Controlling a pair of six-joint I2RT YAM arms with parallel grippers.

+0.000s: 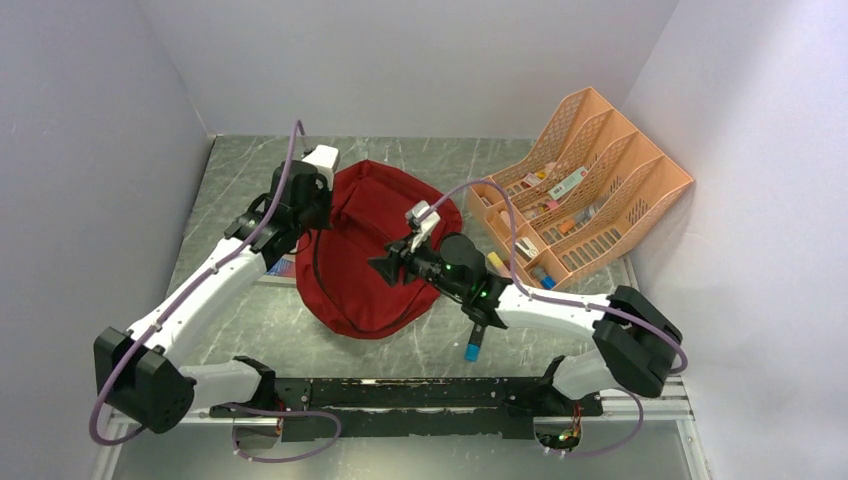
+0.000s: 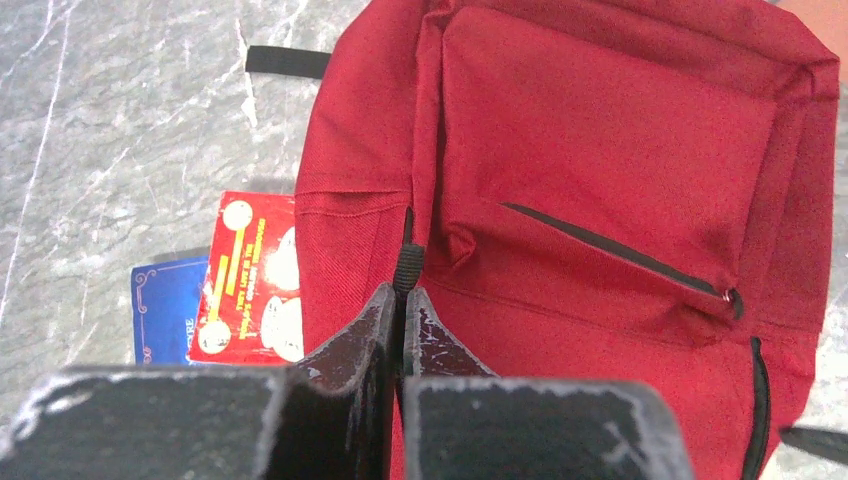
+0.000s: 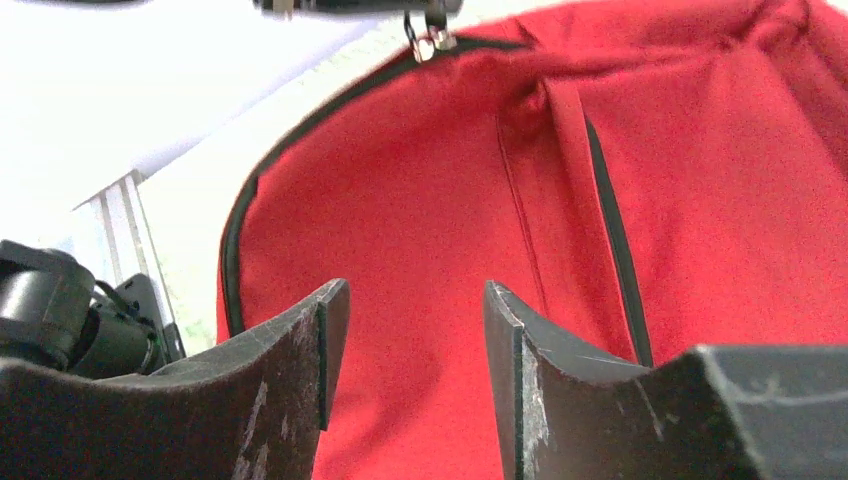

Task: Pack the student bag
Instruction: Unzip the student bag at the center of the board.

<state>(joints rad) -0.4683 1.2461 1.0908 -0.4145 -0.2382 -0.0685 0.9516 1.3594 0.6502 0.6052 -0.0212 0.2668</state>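
Top external view has the student bag lying flat on the grey marbled table, midway between the two arms. The peach mesh organiser stands close by to its right, by the wall. The left pincer sits at the bag's left edge, and the right pincer hangs over the bag's near middle. A small dark stick with a blue end lies on the table beside the right forearm.

From the left wrist, the fingers are pressed tight together with a black pull tab caught between their tips, at the seam beside the bag's front pocket. A red packet lies on the table against the bag's edge, and a blue card is partly under the packet.

From the right wrist, the fingers stand roughly half apart with nothing between them, only red fabric behind. A black zipper line curves along the bag's rim.
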